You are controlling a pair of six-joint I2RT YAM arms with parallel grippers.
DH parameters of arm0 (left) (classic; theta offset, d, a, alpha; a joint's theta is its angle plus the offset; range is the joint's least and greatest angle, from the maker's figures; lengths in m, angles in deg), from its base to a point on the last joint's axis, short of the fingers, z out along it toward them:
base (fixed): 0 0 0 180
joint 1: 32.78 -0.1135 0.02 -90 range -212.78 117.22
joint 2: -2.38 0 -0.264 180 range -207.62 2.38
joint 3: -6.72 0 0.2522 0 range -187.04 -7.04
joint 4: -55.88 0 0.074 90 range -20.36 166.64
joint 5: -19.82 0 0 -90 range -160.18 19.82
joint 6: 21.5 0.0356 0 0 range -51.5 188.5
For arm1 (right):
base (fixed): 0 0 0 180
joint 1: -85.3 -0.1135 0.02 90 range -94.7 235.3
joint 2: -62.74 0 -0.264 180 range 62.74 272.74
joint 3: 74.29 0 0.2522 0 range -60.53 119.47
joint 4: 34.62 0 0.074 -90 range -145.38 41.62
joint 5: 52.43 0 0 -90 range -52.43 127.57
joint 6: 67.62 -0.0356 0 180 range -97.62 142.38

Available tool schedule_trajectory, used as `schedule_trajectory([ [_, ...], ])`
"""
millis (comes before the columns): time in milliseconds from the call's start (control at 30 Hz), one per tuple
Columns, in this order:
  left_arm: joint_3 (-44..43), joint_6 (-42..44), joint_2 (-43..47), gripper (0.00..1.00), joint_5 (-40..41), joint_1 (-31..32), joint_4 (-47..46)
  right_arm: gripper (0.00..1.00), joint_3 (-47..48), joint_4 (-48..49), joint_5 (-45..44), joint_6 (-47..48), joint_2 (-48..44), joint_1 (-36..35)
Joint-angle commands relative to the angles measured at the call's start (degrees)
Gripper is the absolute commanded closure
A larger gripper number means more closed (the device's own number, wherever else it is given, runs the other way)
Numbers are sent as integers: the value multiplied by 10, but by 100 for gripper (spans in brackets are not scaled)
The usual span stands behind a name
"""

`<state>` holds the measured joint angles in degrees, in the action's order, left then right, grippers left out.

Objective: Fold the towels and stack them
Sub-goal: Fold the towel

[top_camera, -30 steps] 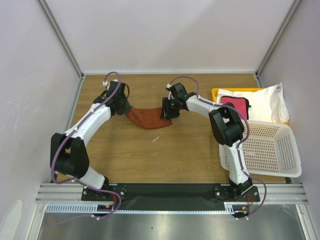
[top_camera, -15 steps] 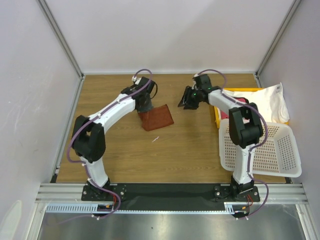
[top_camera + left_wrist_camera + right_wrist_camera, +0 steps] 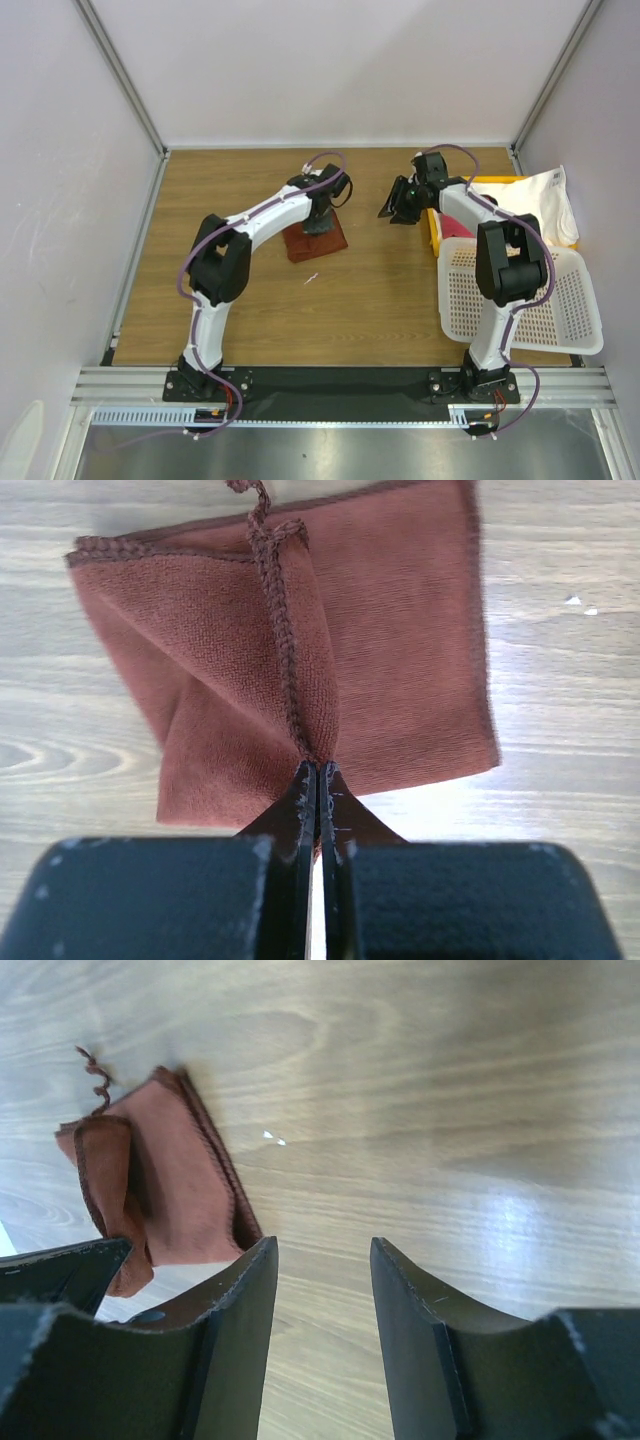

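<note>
Left wrist view gives the clearest look. The left gripper (image 3: 318, 772) is closed tight on a raised ridge of the reddish-brown towel (image 3: 400, 650), where the braided hem runs into the jaws. This towel lies on the wooden table (image 3: 250, 300), near the middle and a little to the far side. It is already doubled, but the upper layer sits crooked and its left flap is puckered.

The right gripper (image 3: 322, 1252) hangs to the right of the towel, with jaws parted and nothing between them. A white towel (image 3: 540, 205) lies at the far right on the yellow tray (image 3: 432, 225), behind the white basket (image 3: 560, 300).

I judge that the step in hand is laying this fold flat. To do it well, the left arm should carry the pinched hem until the edges line up. It should then lower the hem onto the cloth before it lets go. A gentle pull would smooth the pucker, but a strong pull may drag the lower layer. The free right gripper could press that layer down.
</note>
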<state>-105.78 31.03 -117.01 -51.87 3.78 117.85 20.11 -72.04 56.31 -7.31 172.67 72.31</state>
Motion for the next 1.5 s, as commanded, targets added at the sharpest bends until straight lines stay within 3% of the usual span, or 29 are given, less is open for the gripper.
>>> schedule_trajectory([
  [0, -52, -19, -22, 100, 3, 5, 26, 52, -4, -3, 9, 8, -35, 6],
  [167, -101, -37, -44, 100, -13, 9, 51, 52, -13, -4, 16, 16, -41, 6],
  [533, -117, -59, -58, 100, -24, 16, 19, 54, -29, 45, 57, 3, -3, -10],
  [967, -93, -79, -51, 100, -28, 19, -14, 67, -7, 121, 139, 3, 66, -56],
  [1267, -90, -72, -56, 100, -42, 19, -27, 70, 4, 102, 118, 25, 89, -69],
  [1467, -91, -71, -57, 100, -48, 19, -41, 78, 5, 92, 97, 37, 105, -77],
])
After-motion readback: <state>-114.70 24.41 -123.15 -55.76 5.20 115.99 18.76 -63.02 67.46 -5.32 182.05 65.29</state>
